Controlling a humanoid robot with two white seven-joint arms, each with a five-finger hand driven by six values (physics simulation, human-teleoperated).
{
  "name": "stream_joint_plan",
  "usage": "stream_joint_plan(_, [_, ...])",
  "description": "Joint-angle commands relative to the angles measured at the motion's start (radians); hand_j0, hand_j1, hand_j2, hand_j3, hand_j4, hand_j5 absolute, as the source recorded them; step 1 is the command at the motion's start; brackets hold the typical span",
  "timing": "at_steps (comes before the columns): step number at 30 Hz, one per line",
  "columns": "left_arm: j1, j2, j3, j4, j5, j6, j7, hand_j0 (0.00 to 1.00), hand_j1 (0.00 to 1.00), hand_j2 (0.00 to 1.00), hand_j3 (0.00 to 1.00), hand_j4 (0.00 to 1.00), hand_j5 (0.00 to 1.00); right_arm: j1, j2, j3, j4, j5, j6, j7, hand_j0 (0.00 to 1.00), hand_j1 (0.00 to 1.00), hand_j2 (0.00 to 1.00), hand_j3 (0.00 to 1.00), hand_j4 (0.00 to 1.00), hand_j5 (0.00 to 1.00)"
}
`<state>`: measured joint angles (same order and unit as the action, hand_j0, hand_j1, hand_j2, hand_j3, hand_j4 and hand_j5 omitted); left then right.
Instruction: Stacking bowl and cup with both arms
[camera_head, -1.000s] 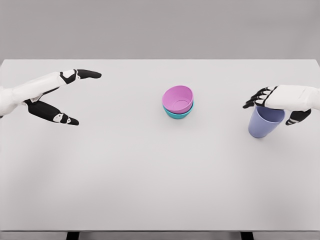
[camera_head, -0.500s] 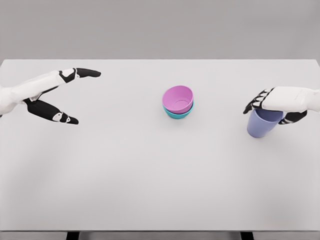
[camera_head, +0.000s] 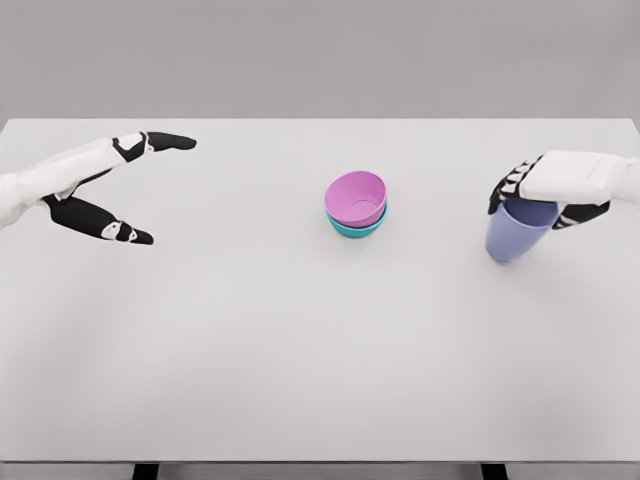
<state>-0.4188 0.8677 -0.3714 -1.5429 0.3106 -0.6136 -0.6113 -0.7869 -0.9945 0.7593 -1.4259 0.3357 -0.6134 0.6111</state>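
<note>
Bowl part looking done: pink bowl (camera_head: 356, 196) sitting nested inside teal bowl (camera_head: 357, 224), mid-worktop, slightly toward far side. Nothing resting in pink bowl yet.

Cup part in progress. Gripping lavender cup (camera_head: 518, 229) w/ right hand (camera_head: 548, 186) at right side of white worktop (camera_head: 300, 350), fingers (camera_head: 504, 187) curling over rim from above, thumb side wrapping the right wall. Cup tilting a bit, base leaning left; prob. just lifting off worktop, but contact w/ surface hard to tell from this angle. Sitting well apart from bowl stack, to its right.

Left hand (camera_head: 105, 190) hovering over far-left area, spread wide, holding nothing, well away from bowls.

Remaining, by judgement: carrying cup left to stack, lowering into pink bowl, releasing. Roughly halfway to two-thirds thru. Watching for tilt when setting down, since cup could tip on bowl's curved inside.
</note>
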Motion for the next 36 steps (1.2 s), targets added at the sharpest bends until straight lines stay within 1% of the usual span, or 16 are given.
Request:
stream_joint_plan(1, [0.0,-0.001,0.002,0.001,0.002,0.003,0.0,1.0,1.0,1.0,1.0,1.0,1.0,0.0,0.008,-0.003,-0.002,-0.009,0.003,0.0,0.65,0.65,0.65,0.65,0.65,0.65])
stream_joint_plan(5, [0.0,0.001,0.002,0.001,0.002,0.003,0.0,1.0,1.0,1.0,1.0,1.0,1.0,-0.021,0.036,-0.006,0.002,-0.007,0.003,0.0,0.65,0.65,0.65,0.65,0.65,0.65])
stream_joint_plan(13, [0.0,0.001,0.002,0.001,-0.007,0.003,0.0,1.0,1.0,1.0,1.0,1.0,1.0,-0.095,0.134,-0.006,0.005,-0.007,0.003,0.0,0.65,0.65,0.65,0.65,0.65,0.65])
stream_joint_plan(18, [0.002,0.001,0.002,0.001,-0.007,0.003,0.0,1.0,1.0,1.0,1.0,1.0,1.0,-0.121,0.195,-0.006,0.004,-0.004,0.003,0.0,0.65,0.65,0.65,0.65,0.65,0.65])
stream_joint_plan(23, [0.002,-0.001,0.002,0.001,-0.007,0.003,0.0,1.0,1.0,1.0,1.0,1.0,1.0,-0.137,0.241,-0.006,0.005,-0.003,0.003,0.0,0.65,0.65,0.65,0.65,0.65,0.65])
stream_joint_plan(30, [0.002,-0.001,0.002,0.0,-0.007,0.003,0.0,1.0,1.0,1.0,1.0,1.0,1.0,-0.186,0.301,-0.006,0.004,-0.006,0.003,0.0,0.64,0.64,0.64,0.64,0.64,0.64])
stream_joint_plan(36, [0.002,-0.001,0.0,0.001,-0.007,0.003,0.0,1.0,1.0,1.0,1.0,1.0,1.0,-0.212,0.381,-0.001,0.004,-0.003,0.003,0.0,0.64,0.64,0.64,0.64,0.64,0.64])
